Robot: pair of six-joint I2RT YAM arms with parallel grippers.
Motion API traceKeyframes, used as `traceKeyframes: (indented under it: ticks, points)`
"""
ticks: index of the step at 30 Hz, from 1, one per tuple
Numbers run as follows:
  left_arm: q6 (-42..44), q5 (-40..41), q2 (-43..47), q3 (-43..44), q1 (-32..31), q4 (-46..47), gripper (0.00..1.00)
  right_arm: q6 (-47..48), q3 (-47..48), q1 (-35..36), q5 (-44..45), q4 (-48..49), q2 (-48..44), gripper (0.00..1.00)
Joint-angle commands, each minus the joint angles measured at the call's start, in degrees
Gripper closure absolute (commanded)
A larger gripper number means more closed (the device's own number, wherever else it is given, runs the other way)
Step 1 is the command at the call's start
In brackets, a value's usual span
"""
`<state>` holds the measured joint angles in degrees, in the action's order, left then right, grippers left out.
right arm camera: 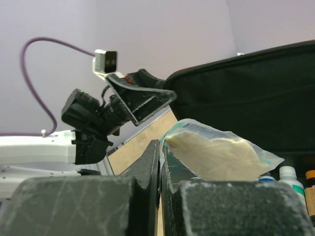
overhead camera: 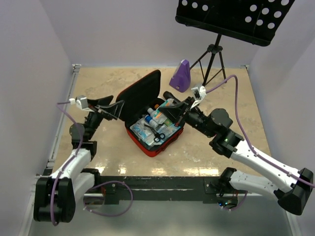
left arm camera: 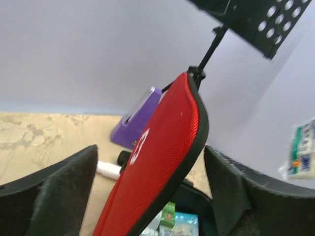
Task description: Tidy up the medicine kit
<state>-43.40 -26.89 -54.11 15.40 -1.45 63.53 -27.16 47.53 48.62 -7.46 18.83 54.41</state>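
Looking down from the top camera, I have the medicine kit (overhead camera: 141, 96) lying open near the middle of the table (overhead camera: 216, 152). Its lid stands up on the left side, black lining facing the tray. The tray is packed with small bottles and packets, and a pair of black-handled scissors (overhead camera: 157, 135) lies on top of them. Their labels show blue, white and a little orange, but I cannot read a word on any of them from here.

My left gripper (overhead camera: 119, 110) hangs just outside the raised lid with its jaws spread wide and nothing between them. In its wrist view the two dark pads (left arm camera: 64, 191) frame the red back of the lid without touching it. The only marking there is part of the white emblem (left arm camera: 139, 146), seen at a slant; there is no lettering I can make out. At the right edge of that view a packet with green and blue print shows, too small to read.

My right gripper (overhead camera: 178, 118) is over the right side of the tray, fingers pressed together on the edge of a clear packet (right arm camera: 216, 155) with pale filling. A printed strip runs along the packet's top seam, but it is too fine to read. Beside it stands a white-capped bottle (right arm camera: 290, 179) with a teal label, also illegible.

Behind the kit sit the purple metronome (overhead camera: 180, 76) and the black music stand (overhead camera: 236, 17).
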Motion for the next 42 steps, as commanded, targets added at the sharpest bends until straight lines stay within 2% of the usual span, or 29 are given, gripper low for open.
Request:
traceKeyframes:
  ticks: [1, 6, 11, 14, 18, 23, 27, 31, 32, 38, 42]
  points:
    - [6.3, -4.3, -5.1, 4.9, -3.4, -1.5, 0.00, 0.4, 0.0, -0.3, -0.7, 2.4, -0.1, 1.00]
    - [16.8, 1.1, -6.8, 11.0, -11.6, -13.6, 0.00, 1.1, 1.3, -0.3, 0.8, -0.2, 1.9, 1.00]
    - [20.4, 2.9, -6.6, 16.1, -11.9, -16.3, 0.01, 0.5, 0.8, -0.2, 0.9, 0.6, 1.9, 1.00]
    - [20.6, 0.8, -7.9, 18.8, -11.9, -16.8, 0.05, -1.1, 1.5, -0.6, -0.3, 1.3, 3.2, 1.00]
    - [19.9, -1.3, -7.3, 18.7, -11.9, -16.9, 0.09, -6.8, 2.6, -4.8, -7.5, 5.8, 6.1, 1.00]
    - [20.6, -1.0, -6.2, 17.1, -11.9, -19.0, 0.12, -10.4, 6.3, -6.0, -10.7, 9.6, 11.1, 1.00]
    - [22.0, 3.2, -5.2, 17.8, -11.9, -23.3, 0.23, -12.7, 8.8, -6.7, -12.6, 12.9, 15.2, 1.00]
    - [23.9, 10.4, -5.0, 19.7, -11.7, -28.5, 0.47, -12.7, 12.7, -7.0, -14.0, 14.0, 19.5, 1.00]
    - [24.3, 11.0, -5.4, 20.1, -11.7, -28.8, 0.50, -13.0, 13.5, -7.0, -14.5, 14.7, 20.6, 1.00]
    - [24.9, 17.5, -6.0, 21.5, -11.2, -33.6, 0.66, -15.8, 18.6, -7.6, -17.4, 19.0, 27.3, 1.00]
    - [24.6, 19.5, -5.7, 21.4, -9.9, -34.6, 0.67, -16.8, 22.3, -7.7, -19.1, 20.9, 32.3, 1.00]
